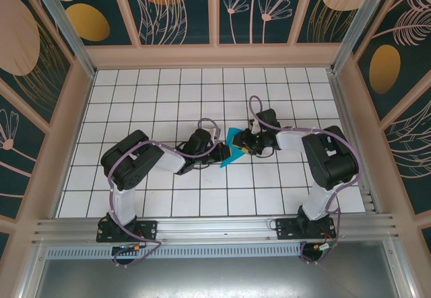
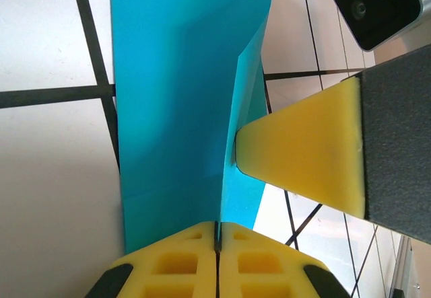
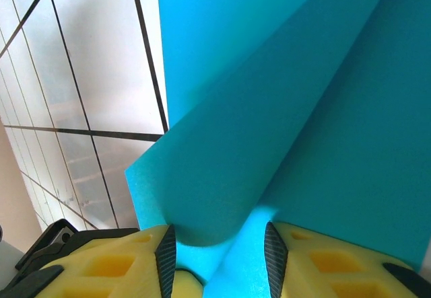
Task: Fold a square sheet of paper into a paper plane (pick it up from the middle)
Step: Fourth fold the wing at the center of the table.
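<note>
One sheet of paper, two grippers; left gripper pressed together, pinching the sheet's raised crease, paper stretching ahead of it; right gripper spread, a bulging fold lying between its fingers.

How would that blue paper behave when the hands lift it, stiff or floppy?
Probably floppy: the paper curls over where the left hand pinches it. Likely very light, since that edge pinch seems enough to raise part of it. It may crease easily: a soft fold bulges in the right hand, between its fingers.
</note>
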Action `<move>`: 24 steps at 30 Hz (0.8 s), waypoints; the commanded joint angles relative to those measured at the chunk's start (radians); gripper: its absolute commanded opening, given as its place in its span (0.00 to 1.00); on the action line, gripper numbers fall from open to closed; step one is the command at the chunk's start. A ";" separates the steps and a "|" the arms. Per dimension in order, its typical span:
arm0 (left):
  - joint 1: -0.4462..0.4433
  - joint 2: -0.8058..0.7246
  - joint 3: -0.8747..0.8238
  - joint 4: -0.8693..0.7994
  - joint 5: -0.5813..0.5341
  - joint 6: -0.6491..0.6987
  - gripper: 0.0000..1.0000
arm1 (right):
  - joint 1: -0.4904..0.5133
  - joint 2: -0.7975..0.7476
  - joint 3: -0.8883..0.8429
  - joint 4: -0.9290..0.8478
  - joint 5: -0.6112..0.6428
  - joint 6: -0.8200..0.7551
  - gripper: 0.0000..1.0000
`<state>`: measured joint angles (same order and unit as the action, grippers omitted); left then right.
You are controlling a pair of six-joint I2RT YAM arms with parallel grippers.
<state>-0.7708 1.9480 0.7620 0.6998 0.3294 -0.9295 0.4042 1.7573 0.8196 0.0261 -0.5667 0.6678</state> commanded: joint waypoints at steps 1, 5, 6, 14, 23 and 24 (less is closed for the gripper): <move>0.001 0.002 -0.030 0.052 -0.029 -0.039 0.08 | 0.006 0.032 -0.002 -0.046 0.057 -0.008 0.45; 0.001 0.000 -0.051 0.091 -0.035 -0.063 0.07 | 0.006 0.016 -0.013 -0.025 0.044 -0.001 0.47; 0.001 0.000 -0.051 0.093 -0.035 -0.065 0.07 | 0.006 0.016 -0.013 -0.026 0.044 0.000 0.48; 0.001 0.007 -0.055 0.097 -0.037 -0.073 0.07 | 0.007 0.043 -0.005 -0.059 0.075 -0.004 0.47; 0.001 -0.022 -0.065 0.086 -0.041 -0.070 0.15 | 0.018 0.095 0.018 -0.125 0.139 -0.001 0.46; 0.001 -0.034 -0.069 0.081 -0.044 -0.071 0.19 | 0.018 0.101 0.020 -0.133 0.147 0.001 0.46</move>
<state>-0.7708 1.9461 0.7155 0.7784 0.3031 -0.9977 0.4107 1.7767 0.8547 -0.0204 -0.5579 0.6720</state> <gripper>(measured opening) 0.171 0.464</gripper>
